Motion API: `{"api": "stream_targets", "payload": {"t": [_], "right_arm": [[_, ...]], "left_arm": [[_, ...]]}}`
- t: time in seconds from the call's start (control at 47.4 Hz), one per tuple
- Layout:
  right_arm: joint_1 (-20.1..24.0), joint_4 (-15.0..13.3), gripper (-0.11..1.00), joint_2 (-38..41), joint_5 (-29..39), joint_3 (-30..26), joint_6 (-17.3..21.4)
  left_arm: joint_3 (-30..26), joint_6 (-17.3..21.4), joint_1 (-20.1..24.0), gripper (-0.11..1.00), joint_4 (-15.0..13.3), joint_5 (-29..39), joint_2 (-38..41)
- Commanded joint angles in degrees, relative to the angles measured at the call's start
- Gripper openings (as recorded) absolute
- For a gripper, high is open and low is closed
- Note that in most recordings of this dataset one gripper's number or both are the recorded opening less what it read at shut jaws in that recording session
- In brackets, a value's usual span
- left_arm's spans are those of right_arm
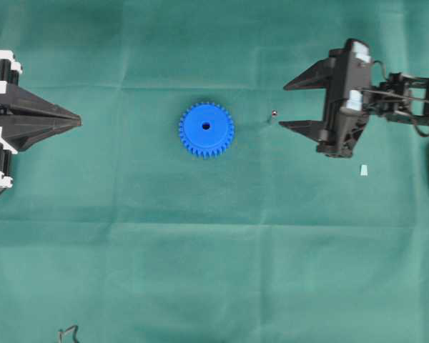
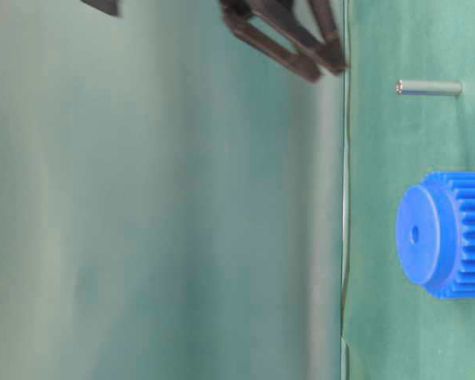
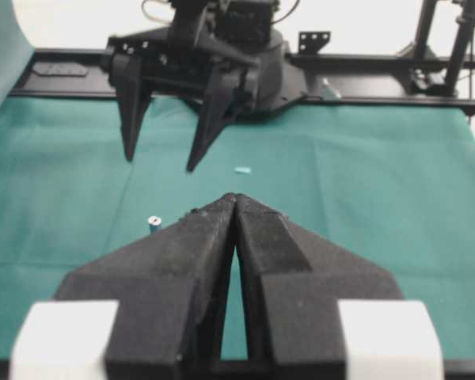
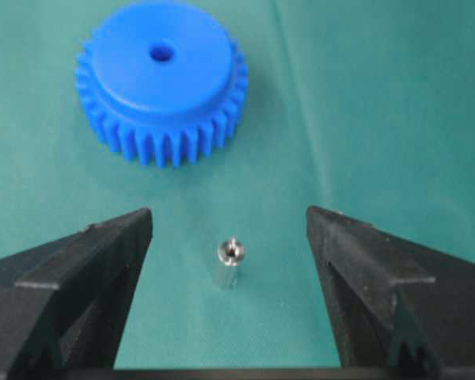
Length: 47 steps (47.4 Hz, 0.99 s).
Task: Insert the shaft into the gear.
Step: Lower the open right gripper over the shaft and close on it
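In the right wrist view, the right gripper [image 4: 229, 229] has its black jaws spread wide with nothing between them but the shaft [image 4: 229, 264], a short silvery pin standing upright on the green cloth [image 4: 380, 119], apart from both jaw tips. Beyond the pin sits the gear [image 4: 161, 79], bright blue, lying flat with its hub up and its small centre hole empty.

From overhead, the gear [image 1: 206, 128] rests near the middle of the counter, and the shaft [image 1: 273, 113] stands just to its right, between the gear and the right gripper [image 1: 284, 106], whose two tips point toward it without touching. A small pale rectangular piece [image 1: 362, 170] lies on the cloth [image 1: 200, 250] near that gripper's body.

At the left edge of the overhead view the left gripper [image 1: 79, 120] has its jaws pressed together to a single point, holding nothing. Its own wrist view shows the same: the left gripper [image 3: 235, 198] closed tip to tip, the shaft [image 3: 153, 224] upright on the cloth beyond it, and farther back the open right gripper [image 3: 160, 162] and the pale piece [image 3: 243, 169].

The table-level view shows the shaft [image 2: 428, 88] upright beside the gear [image 2: 447, 233], the two apart.
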Motion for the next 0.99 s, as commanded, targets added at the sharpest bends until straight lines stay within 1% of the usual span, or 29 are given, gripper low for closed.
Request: {"api": "stream_targets", "payload": {"t": [0.0, 0.274, 0.548, 0.654, 0.696, 0.738, 0.907, 0.949, 0.97], "right_arm": [[-0.09, 0.79, 0.82, 2.72, -2.72, -1.32, -0.09], [-0.09, 2.81, 0.82, 8.96, -5.80, -1.67, -0.09], [-0.09, 2.90, 0.81, 10.90, -6.15, -2.64, -0.09], [-0.09, 2.90, 0.76, 11.07, -5.98, -2.81, -0.09], [-0.09, 2.90, 0.73, 11.07, -5.80, -2.81, -0.09], [-0.09, 2.90, 0.67, 11.07, -5.71, -2.72, -0.09], [0.53, 2.72, 0.26, 11.07, -5.36, -2.81, -0.18], [0.70, 2.72, 0.19, 11.07, -5.36, -2.81, -0.18], [0.79, 2.72, 0.17, 11.07, -5.27, -2.81, -0.18]], "left_arm": [[-1.41, 0.00, 0.18, 0.00, 0.09, 0.09, 0.35], [-1.41, 0.00, 0.18, 0.00, 0.09, 0.09, 0.26], [-1.41, 0.00, 0.18, 0.00, 0.09, 0.18, 0.18], [-1.41, 0.00, 0.18, 0.00, 0.09, 0.18, 0.09], [-1.41, 0.00, 0.18, 0.00, 0.09, 0.26, 0.00], [-1.41, 0.00, 0.18, 0.00, 0.09, 0.35, 0.00], [-1.41, 0.00, 0.18, 0.00, 0.09, 0.62, -0.09], [-1.41, 0.00, 0.18, 0.00, 0.09, 0.70, -0.09], [-1.41, 0.00, 0.18, 0.00, 0.09, 0.70, -0.09]]}}
